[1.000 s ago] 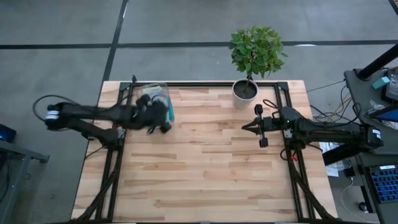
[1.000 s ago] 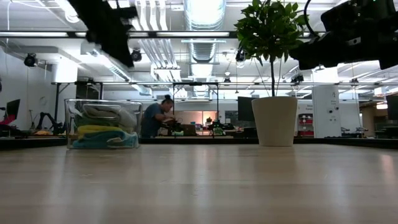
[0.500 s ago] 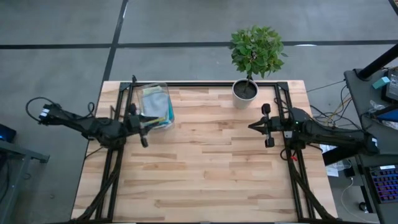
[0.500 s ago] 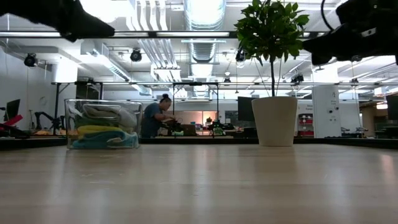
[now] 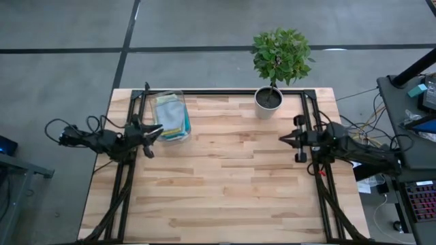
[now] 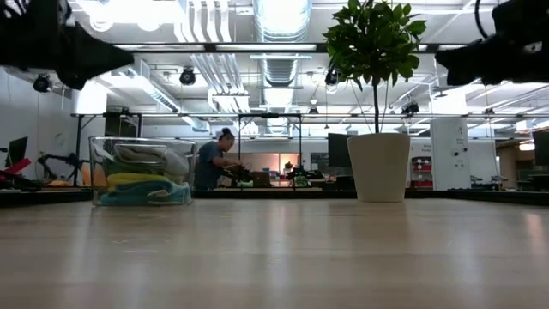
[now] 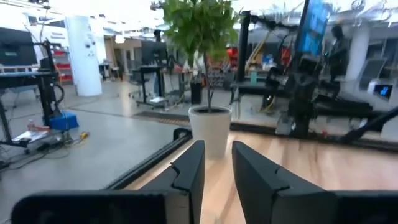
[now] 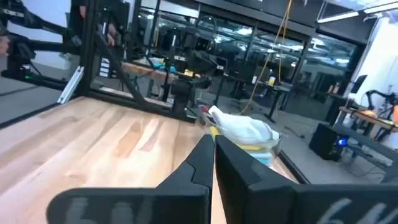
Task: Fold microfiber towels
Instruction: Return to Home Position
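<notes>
The microfiber towels (image 5: 170,116) lie stacked in a clear plastic bin (image 6: 141,170) at the table's far left; grey shows on top, yellow below it and teal at the bottom. The right wrist view shows the stack (image 8: 245,132) too. My left gripper (image 5: 155,131) hovers level just left of the bin, near the table's left edge. Its fingers stand slightly open (image 7: 217,149) with nothing between them. My right gripper (image 5: 283,139) is shut (image 8: 213,138), hovers at the table's right side and points toward the bin.
A potted plant in a white pot (image 5: 268,99) stands at the far edge, right of centre. Black frame rails (image 5: 129,170) run along the left and right sides. Bare wooden tabletop (image 5: 225,177) spreads between the arms. A person (image 6: 210,163) is in the room behind.
My left gripper has drawn back from above the bin toward the table's left edge, rising a little and tipping to level. My right gripper has drawn back a little toward the right edge. The towels and bin have stayed in place.
</notes>
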You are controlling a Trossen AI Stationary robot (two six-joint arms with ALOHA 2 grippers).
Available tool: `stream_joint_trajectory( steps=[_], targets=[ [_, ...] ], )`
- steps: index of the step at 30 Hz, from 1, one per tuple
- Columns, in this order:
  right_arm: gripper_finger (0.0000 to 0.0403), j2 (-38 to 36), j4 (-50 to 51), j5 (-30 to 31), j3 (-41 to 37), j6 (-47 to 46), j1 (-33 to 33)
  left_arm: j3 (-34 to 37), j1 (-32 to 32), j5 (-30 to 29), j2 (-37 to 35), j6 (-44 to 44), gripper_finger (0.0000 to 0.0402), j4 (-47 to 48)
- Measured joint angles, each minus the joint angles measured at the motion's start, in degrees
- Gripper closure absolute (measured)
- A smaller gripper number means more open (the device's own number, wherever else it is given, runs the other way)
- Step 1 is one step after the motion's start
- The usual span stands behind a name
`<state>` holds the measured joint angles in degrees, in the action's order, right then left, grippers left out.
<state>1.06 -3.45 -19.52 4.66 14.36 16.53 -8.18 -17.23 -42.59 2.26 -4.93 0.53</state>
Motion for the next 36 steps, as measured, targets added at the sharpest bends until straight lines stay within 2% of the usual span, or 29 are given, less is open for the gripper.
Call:
stream_joint_trajectory(
  steps=[2, 4, 9, 12, 19, 22, 36],
  targets=[
    [0.0394, 0.12, 0.1, 0.05, -1.52, 0.03, 0.02, 2.24, 0.02, 0.03, -1.56, -0.41, 0.0334, -0.12],
    [0.0394, 0.04, -3.01, -0.35, -3.08, 0.06, 0.0, 3.67, 0.02, -0.02, -0.37, -0.48, 0.0334, 0.51],
    [0.0394, 0.67, -0.79, -1.55, -3.92, -2.85, 0.01, 7.71, 0.02, 0.15, 1.95, 0.03, 0.0334, -4.6],
    [0.0394, 0.82, -0.41, -0.97, -3.95, -4.11, 0.02, 7.71, 0.0, 0.64, 3.99, -0.4, 0.0334, -5.39],
    [0.0394, 1.46, 1.13, 9.28, -3.95, -20.63, 0.02, 7.74, 0.0, 0.42, 8.29, 5.97, 0.0334, -5.11],
    [0.0394, 1.72, 1.29, 11.08, -3.97, -20.47, 0.02, 7.74, 0.0, 0.42, 10.18, 6.05, 0.0334, -5.07],
    [0.0394, 1.71, 1.3, 11.08, -4.01, -20.33, 0.02, 7.84, 0.0, 0.32, 15.99, 6.04, 0.0334, -5.16]
  ],
)
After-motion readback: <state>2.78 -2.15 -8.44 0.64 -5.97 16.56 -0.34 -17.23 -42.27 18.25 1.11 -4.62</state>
